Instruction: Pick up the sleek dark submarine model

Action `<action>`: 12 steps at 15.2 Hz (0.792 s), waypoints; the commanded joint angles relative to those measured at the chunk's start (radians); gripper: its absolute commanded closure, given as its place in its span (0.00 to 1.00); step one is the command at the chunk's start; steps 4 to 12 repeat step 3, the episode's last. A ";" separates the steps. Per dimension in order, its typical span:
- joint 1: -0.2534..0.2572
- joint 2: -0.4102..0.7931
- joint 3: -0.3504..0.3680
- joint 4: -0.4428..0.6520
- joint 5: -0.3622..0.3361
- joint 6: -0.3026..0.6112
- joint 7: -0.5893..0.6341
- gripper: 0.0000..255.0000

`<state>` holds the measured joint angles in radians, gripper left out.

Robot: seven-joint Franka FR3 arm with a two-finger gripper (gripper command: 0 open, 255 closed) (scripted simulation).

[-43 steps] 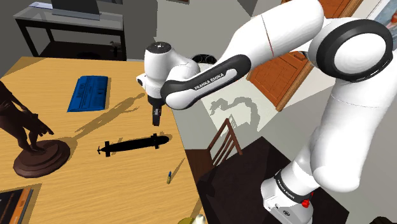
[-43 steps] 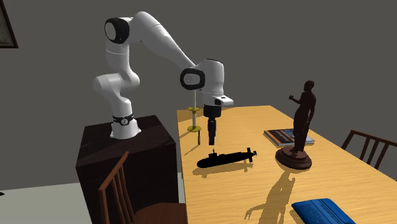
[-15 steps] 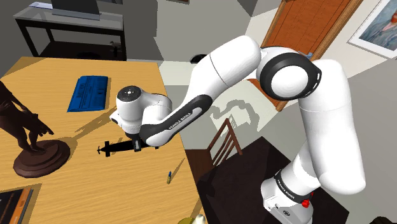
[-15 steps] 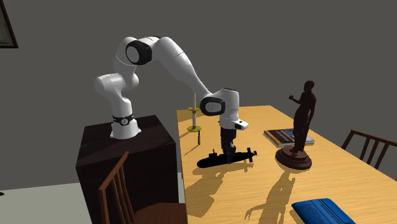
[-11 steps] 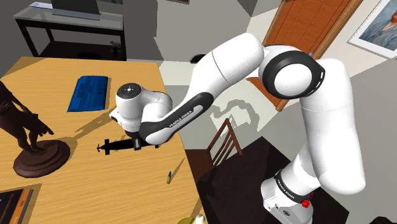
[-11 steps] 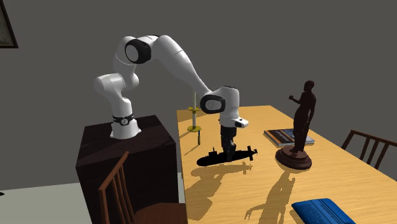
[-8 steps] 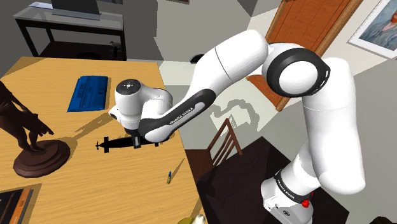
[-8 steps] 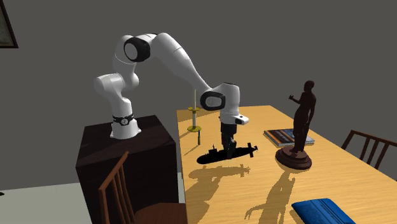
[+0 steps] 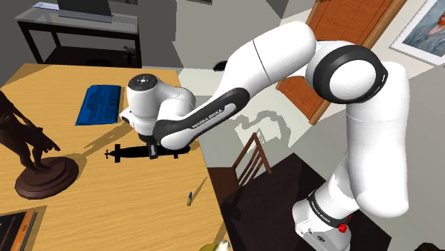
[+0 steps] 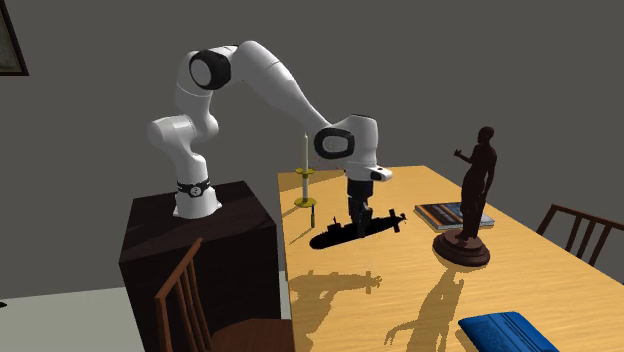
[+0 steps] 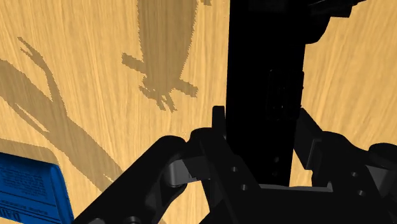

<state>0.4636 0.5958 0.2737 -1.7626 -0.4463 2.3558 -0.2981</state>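
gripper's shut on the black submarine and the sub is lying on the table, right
No: the gripper is shut on the black submarine, but it hangs clear above the table, shadow separate below, per the second exterior view.

This is a room in a house, furnished for living rather than for work. A long wooden table point(image 9: 43, 82) has wooden chairs point(image 10: 245, 338) drawn up beside it, as a dining table would. On it sit ornaments and reading matter: a dark brown statue point(image 10: 478, 185) of a standing figure on a round base, a blue book point(image 9: 98, 104), a small stack of books point(image 10: 443, 212) and a brass candlestick point(image 10: 304, 187) with a thin candle. A brown wooden door point(image 9: 356, 18) leads off the room. Framed pictures point(image 9: 426, 30) hang on grey walls, and a dark side table point(image 9: 78, 28) stands beyond the wooden table.
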 commanded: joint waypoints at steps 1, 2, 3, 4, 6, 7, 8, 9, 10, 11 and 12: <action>-0.003 -0.015 0.005 0.002 0.008 -0.016 -0.007 1.00; -0.003 -0.017 0.006 0.002 0.009 -0.018 -0.008 1.00; -0.003 -0.017 0.006 0.002 0.009 -0.018 -0.008 1.00; -0.003 -0.017 0.006 0.002 0.009 -0.018 -0.008 1.00; -0.003 -0.017 0.006 0.002 0.009 -0.018 -0.008 1.00; -0.003 -0.017 0.006 0.002 0.009 -0.018 -0.008 1.00; -0.003 -0.017 0.006 0.002 0.009 -0.018 -0.008 1.00; -0.003 -0.017 0.006 0.002 0.009 -0.018 -0.008 1.00; -0.003 -0.017 0.006 0.002 0.009 -0.018 -0.008 1.00; -0.003 -0.017 0.006 0.002 0.009 -0.018 -0.008 1.00; -0.003 -0.017 0.006 0.002 0.009 -0.018 -0.008 1.00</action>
